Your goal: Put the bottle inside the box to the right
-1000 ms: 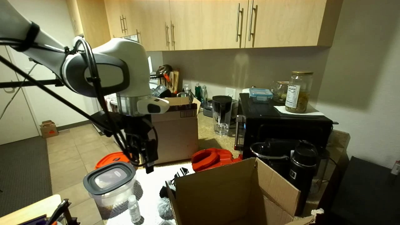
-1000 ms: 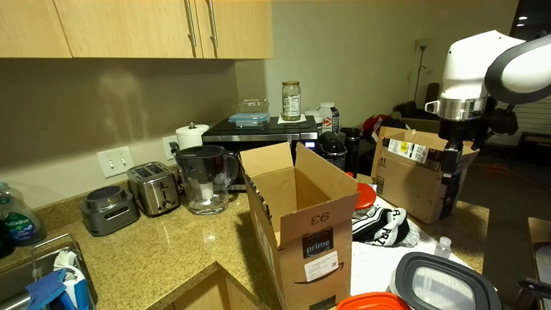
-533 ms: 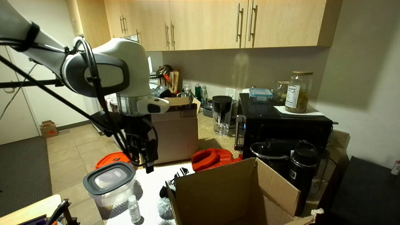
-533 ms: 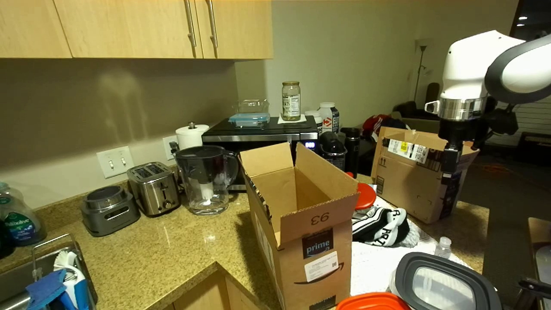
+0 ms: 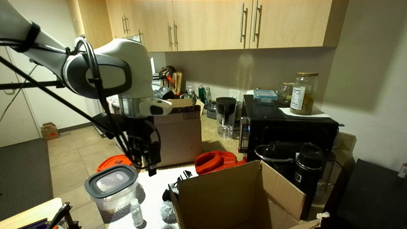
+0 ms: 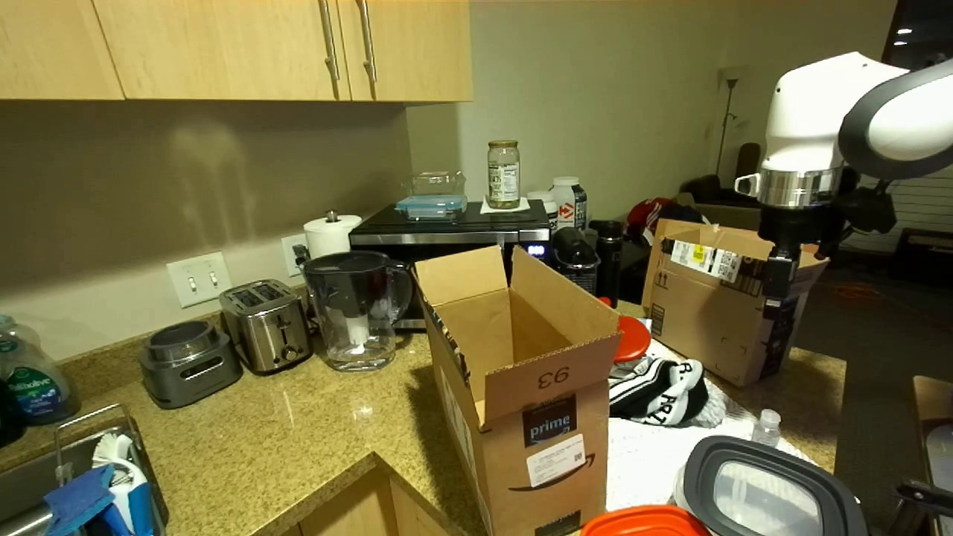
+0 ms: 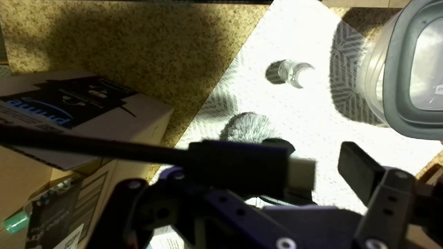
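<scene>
wrist view: at lower left the green bottle point(image 7: 15, 222) seems to lie inside the box point(image 7: 114, 128), which likely explains the pincer point(image 7: 327, 171) hanging wide, gripping nothing.

Has a white, smoothly rounded casing point(image 6: 811, 112), with a dark grey ring point(image 6: 854, 134) of oval shape. Shows also a shiny silver collar point(image 6: 797, 190), and next to it a white projecting piece point(image 5: 144, 108) with a black oval inset point(image 5: 156, 110). Wears a black strap point(image 5: 30, 36) and many black cables point(image 5: 94, 68), laid in a bundle along the outside. In the wrist view, presents dark fingers point(image 7: 361, 174), purplish links point(image 7: 252, 221) and round, pale-rimmed screws point(image 7: 286, 243).
</scene>
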`<state>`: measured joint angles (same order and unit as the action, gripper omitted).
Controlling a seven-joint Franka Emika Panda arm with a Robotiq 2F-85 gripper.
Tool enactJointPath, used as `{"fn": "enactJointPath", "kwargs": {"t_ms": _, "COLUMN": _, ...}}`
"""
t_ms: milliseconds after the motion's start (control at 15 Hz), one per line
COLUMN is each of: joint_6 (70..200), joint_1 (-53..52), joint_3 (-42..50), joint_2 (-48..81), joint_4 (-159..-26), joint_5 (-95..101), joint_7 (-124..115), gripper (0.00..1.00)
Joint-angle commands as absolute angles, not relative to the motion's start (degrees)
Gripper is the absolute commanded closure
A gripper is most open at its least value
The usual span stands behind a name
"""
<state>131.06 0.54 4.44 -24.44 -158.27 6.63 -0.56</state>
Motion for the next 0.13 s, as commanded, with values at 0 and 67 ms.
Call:
{"fn": "enactJointPath", "kwargs": {"t_ms": 0, "joint_6": 131.01, "joint_1": 1.53, "joint_3": 3.37, "joint_2": -24.44, "joint_4": -158.24, "joint_5": 6.04, "joint_7": -0.13, "gripper": 0.0}}
{"fn": "enactJointPath", "kwargs": {"t_ms": 67, "joint_6": 131.01, "joint_1": 1.53, "joint_3": 3.37, "joint_2": -24.44, "joint_4": -158.24, "joint_5": 6.04, "joint_7": -0.13, "gripper": 0.0}}
